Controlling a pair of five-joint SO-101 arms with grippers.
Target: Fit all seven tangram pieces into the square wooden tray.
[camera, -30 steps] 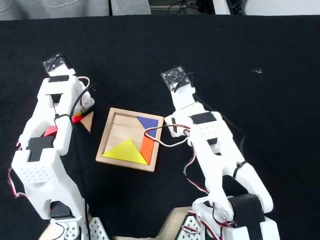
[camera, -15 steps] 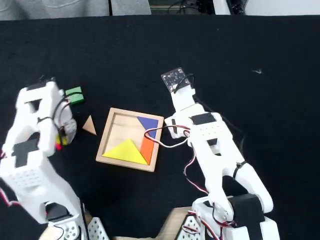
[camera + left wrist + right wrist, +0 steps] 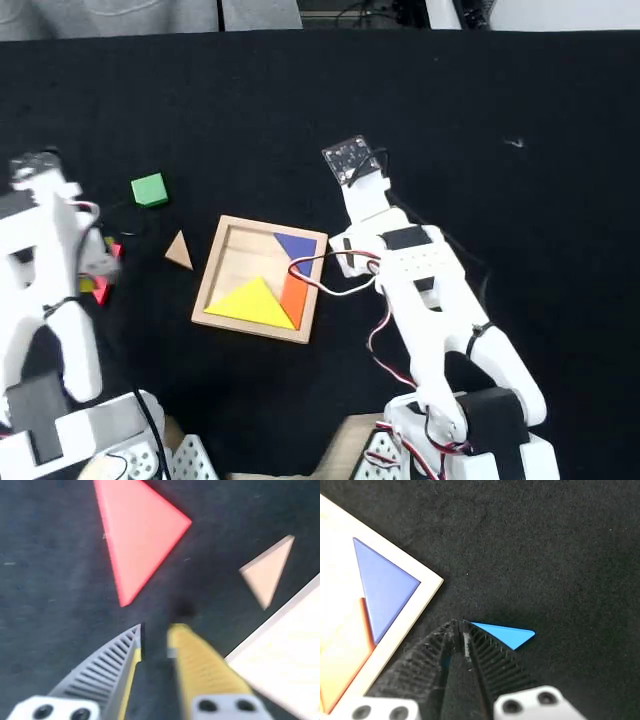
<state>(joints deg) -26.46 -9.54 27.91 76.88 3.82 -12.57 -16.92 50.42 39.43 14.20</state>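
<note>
Where the left gripper [image 3: 155, 629] points, the red triangle [image 3: 137, 530] lies — untouched.

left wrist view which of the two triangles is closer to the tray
The small tan triangle, just off the edge of the wooden tray; the larger red triangle lies farther out.

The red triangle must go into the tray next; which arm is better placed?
Left. The left pincer hangs just before the red triangle. The right pincer is on the other side of the tray, beside the light blue triangle.
</note>
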